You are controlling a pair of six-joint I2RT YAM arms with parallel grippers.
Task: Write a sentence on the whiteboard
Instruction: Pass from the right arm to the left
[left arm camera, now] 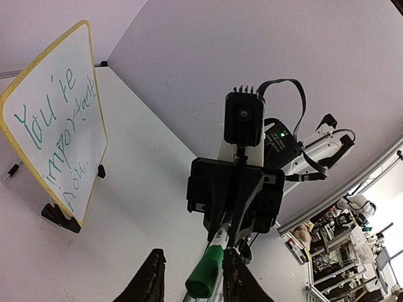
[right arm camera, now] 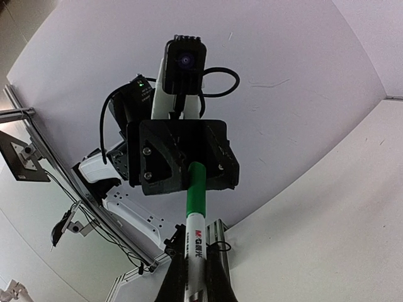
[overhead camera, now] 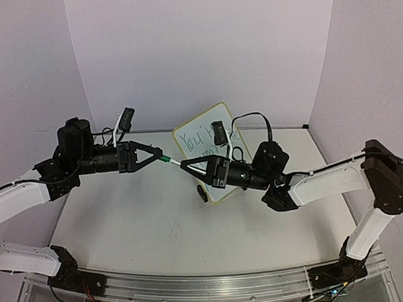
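Whiteboard (left arm camera: 69,47) looks light and tippy on its little feet, so I'd only take it by the frame. Sentence (left arm camera: 60,132) is on it in green. It stands at the back of the table (overhead camera: 124,223), just behind the right gripper (overhead camera: 186,165), which is clamped on the marker (right arm camera: 194,233) barrel. Left gripper (overhead camera: 160,155) sits narrow around the cap (left arm camera: 204,277), with a gap on one side, so not pinching it, I think.

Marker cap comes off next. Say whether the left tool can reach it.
Probably yes: the green cap lies between the fingers of the left tool, nothing blocking, while the right tool grips the marker.
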